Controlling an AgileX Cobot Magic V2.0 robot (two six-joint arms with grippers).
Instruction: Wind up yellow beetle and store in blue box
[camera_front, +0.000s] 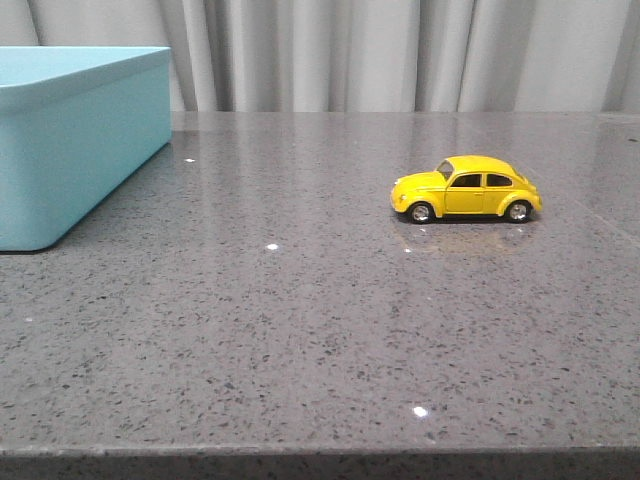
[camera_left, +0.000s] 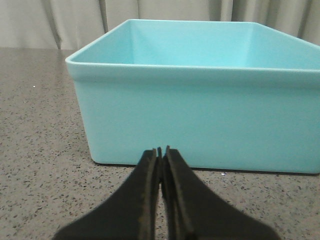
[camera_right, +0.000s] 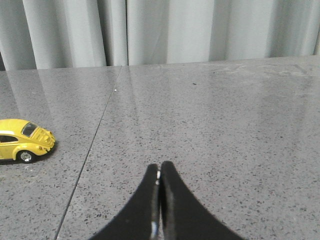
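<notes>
While the beetle (camera_front: 466, 189) stands on its wheels on the grey table (camera_front: 300, 330), to the right of the middle, both grippers are pressed together and hold nothing. From the right gripper (camera_right: 159, 172) the beetle (camera_right: 24, 140) is off to one side, well apart. The left gripper (camera_left: 160, 152) is near the wall of the box (camera_left: 200, 120), which stands at the table's left.

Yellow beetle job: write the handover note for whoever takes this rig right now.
Left gripper: shut, empty, low in front of the blue box.
Right gripper: shut, empty, over bare table, the yellow beetle off to one side.
Beetle stands on its wheels on the table, right of the box, well apart from it.
Done: nothing.
Left: grasp, wind up, store in box.
</notes>
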